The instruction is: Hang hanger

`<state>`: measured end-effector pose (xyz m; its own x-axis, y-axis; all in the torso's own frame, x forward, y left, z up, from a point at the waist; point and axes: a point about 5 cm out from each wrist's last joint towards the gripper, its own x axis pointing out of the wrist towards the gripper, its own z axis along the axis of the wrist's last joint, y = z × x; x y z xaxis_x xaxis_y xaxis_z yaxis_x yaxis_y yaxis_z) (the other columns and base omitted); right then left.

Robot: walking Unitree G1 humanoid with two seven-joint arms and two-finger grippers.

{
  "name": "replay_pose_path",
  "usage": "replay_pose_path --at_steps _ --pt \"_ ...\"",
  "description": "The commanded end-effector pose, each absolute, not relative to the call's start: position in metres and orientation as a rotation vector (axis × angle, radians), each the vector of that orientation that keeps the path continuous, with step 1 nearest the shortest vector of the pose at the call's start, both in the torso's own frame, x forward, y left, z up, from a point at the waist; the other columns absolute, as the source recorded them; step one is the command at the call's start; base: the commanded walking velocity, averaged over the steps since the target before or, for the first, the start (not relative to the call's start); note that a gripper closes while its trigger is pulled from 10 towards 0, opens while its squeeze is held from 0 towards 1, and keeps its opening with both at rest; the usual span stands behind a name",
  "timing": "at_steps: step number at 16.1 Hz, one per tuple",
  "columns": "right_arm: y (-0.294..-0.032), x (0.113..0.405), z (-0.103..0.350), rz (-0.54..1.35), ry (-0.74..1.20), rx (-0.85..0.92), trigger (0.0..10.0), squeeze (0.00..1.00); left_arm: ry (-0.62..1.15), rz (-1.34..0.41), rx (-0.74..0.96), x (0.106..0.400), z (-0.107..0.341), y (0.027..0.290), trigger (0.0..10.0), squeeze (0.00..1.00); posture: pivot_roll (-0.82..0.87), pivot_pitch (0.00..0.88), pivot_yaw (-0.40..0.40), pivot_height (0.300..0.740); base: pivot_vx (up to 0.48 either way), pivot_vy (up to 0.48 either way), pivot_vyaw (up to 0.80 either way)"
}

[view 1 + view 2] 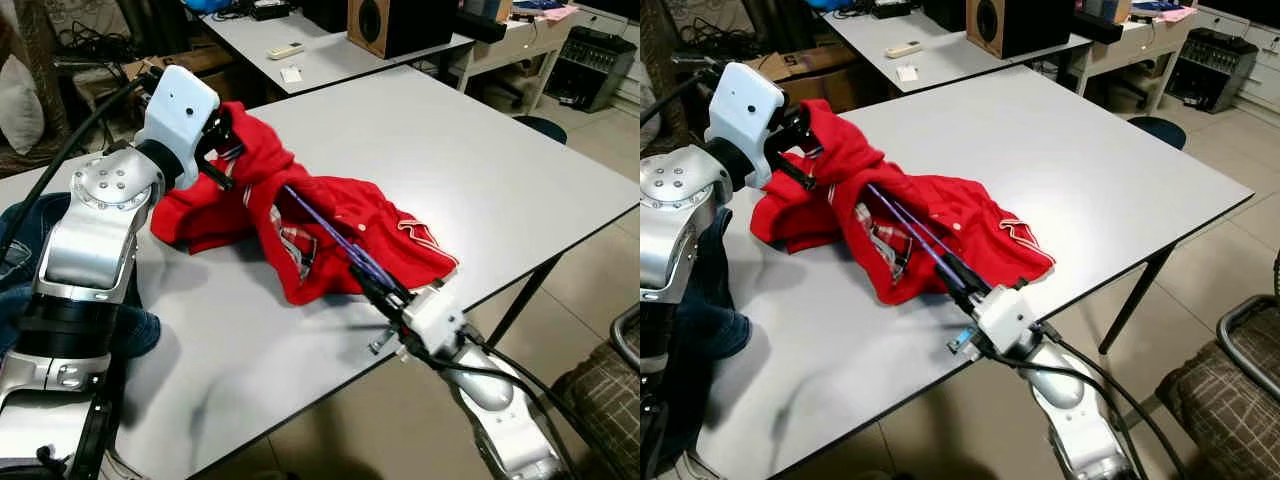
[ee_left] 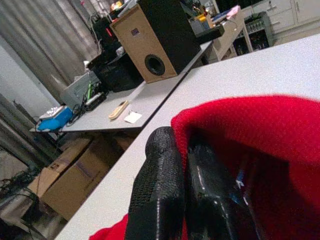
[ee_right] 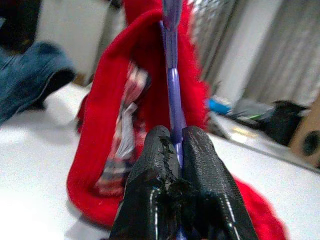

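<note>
A red jacket point(image 1: 330, 225) with a plaid lining lies crumpled on the white table point(image 1: 450, 160). A thin purple hanger point(image 1: 325, 228) runs into the jacket's opening. My right gripper point(image 1: 372, 282) is shut on the hanger's near end at the table's front edge; its fingers point(image 3: 170, 175) pinch the purple bar. My left gripper point(image 1: 222, 150) is shut on the jacket's collar at the far left, holding that red fabric point(image 2: 240, 130) raised above the table. Only the hanger's far end is hidden inside the jacket.
Blue jeans point(image 1: 25, 240) lie on the table's left edge under my left arm. A second table behind holds a wooden speaker point(image 1: 385, 22) and a remote point(image 1: 285, 50). A plaid chair point(image 1: 610, 390) stands at the right, beyond the table's front corner.
</note>
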<state>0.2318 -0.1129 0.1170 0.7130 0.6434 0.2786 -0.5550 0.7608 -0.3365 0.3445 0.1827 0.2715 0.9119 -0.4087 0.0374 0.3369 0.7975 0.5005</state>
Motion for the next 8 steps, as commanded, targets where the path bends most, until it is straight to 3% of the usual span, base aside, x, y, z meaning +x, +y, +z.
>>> replay_pose_path --at_steps 1,5,8 --pt "-0.127 0.216 0.127 0.578 -0.455 -0.204 10.0 0.0 -0.145 -0.373 0.532 0.343 0.277 0.19 0.0 0.0 0.08 0.022 0.082 0.74 0.0 0.0 0.0" --pt "-0.158 0.165 0.117 0.465 -0.361 -0.189 10.0 0.0 -0.133 -0.365 0.531 0.34 0.275 0.193 0.0 0.0 0.07 0.027 0.085 0.74 0.0 0.0 0.0" --pt "-0.164 0.158 0.098 0.528 -0.226 -0.211 10.0 0.0 -0.134 -0.381 0.528 0.342 0.274 0.191 0.0 0.0 0.05 0.027 0.105 0.74 0.0 0.0 0.0"
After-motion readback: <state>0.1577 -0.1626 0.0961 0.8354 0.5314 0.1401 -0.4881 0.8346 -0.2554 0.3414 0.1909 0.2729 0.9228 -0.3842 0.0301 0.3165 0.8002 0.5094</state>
